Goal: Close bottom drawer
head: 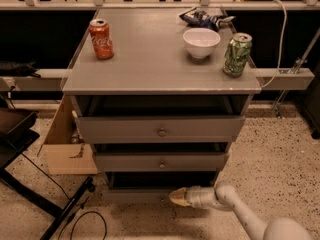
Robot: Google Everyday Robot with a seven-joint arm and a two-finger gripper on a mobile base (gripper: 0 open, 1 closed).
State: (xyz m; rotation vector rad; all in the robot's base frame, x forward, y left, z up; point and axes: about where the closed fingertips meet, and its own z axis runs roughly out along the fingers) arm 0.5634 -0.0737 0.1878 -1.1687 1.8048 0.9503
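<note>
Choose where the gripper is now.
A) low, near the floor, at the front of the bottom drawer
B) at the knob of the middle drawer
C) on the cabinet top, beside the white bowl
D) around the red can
A: the gripper is down by the floor, at the front panel of the bottom drawer, below the middle drawer.

High front view; gripper fingers (176, 197) bottom-centre

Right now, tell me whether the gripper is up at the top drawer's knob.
No: the gripper is low down at the front of the bottom drawer, well below the top drawer.
</note>
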